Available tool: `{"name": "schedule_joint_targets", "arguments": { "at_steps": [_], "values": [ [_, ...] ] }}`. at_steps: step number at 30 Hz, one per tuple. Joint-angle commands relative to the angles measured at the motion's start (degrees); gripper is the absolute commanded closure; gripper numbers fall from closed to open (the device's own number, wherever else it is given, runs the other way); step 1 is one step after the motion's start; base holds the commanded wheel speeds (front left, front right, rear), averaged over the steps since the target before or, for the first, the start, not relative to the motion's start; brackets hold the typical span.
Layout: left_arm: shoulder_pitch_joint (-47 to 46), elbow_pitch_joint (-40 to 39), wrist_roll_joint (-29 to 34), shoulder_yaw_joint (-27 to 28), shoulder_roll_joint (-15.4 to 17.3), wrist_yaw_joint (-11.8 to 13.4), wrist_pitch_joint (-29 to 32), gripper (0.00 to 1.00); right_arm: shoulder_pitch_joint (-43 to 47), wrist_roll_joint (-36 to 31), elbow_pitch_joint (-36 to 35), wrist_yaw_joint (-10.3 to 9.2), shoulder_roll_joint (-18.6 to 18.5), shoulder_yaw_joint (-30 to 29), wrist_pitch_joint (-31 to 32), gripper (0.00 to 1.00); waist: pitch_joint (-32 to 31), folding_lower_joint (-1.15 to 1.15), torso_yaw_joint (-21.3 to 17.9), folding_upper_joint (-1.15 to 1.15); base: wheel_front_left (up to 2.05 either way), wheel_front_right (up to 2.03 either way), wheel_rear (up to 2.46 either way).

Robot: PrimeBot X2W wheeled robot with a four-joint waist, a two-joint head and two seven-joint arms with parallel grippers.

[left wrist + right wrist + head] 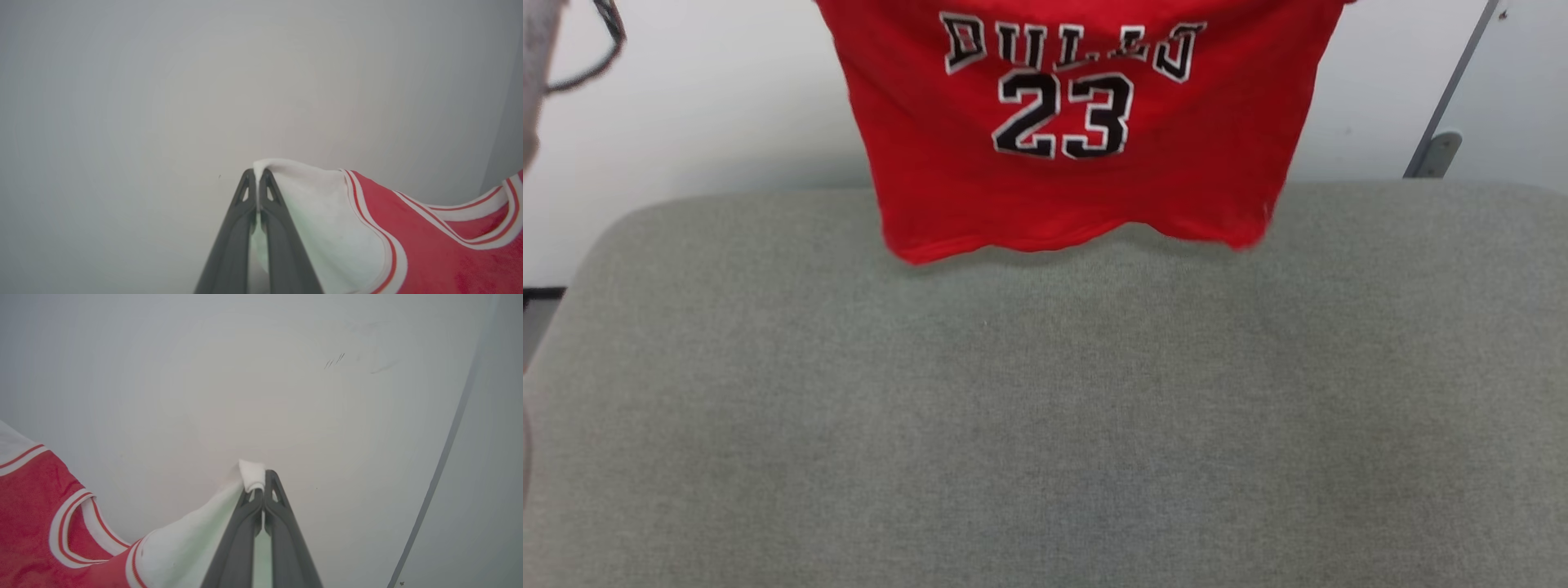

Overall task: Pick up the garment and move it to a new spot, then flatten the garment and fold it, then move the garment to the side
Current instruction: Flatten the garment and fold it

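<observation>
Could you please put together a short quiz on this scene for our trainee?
1. True or false: the shirt lies flat on the grey pad.
2. The left fingers and right fingers each pinch the shirt's: A) red hem, B) white sleeve, C) neckline.
3. Which number is printed on the shirt?
Key: 1 false, it hangs spread out; 2 B; 3 the number 23.

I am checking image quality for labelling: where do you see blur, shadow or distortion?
Head view: the garment is slightly blurred at its hem and casts a soft shadow on the grey surface. Left wrist view: the left gripper is sharp, light even. Right wrist view: the right gripper is sharp; the wall line curves, probably lens distortion.
</observation>
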Motion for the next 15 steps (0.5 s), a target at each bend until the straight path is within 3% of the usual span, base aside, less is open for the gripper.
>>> {"name": "schedule_joint_targets", "arguments": {
  "at_steps": [1, 10, 15],
  "values": [
    [-1.1, 0.3, 0.2, 0.0, -0.3, -0.2, -0.6, 1.00, -0.8, 0.4, 0.5, -0.08, -0.4, 0.7, -0.6, 1.00, 1.3, 0.00, -0.1, 0.00, 0.00, 0.00, 0.00],
    [-7.6, 1.8, 1.6, -0.6, -2.1, 0.2, -1.8, 1.00, -7.1, 2.7, 4.1, -0.09, -1.6, 3.2, -4.0, 1.00, 10.8, 0.00, -0.5, 0.00, 0.00, 0.00, 0.00],
    [-12.0, 2.6, 3.6, -1.6, -3.1, 2.0, -4.2, 1.00, -12.1, 1.4, 7.1, -0.09, -2.1, 4.8, -8.7, 1.00, 18.5, 0.00, -0.4, 0.00, 0.00, 0.00, 0.00]
  ]
}}
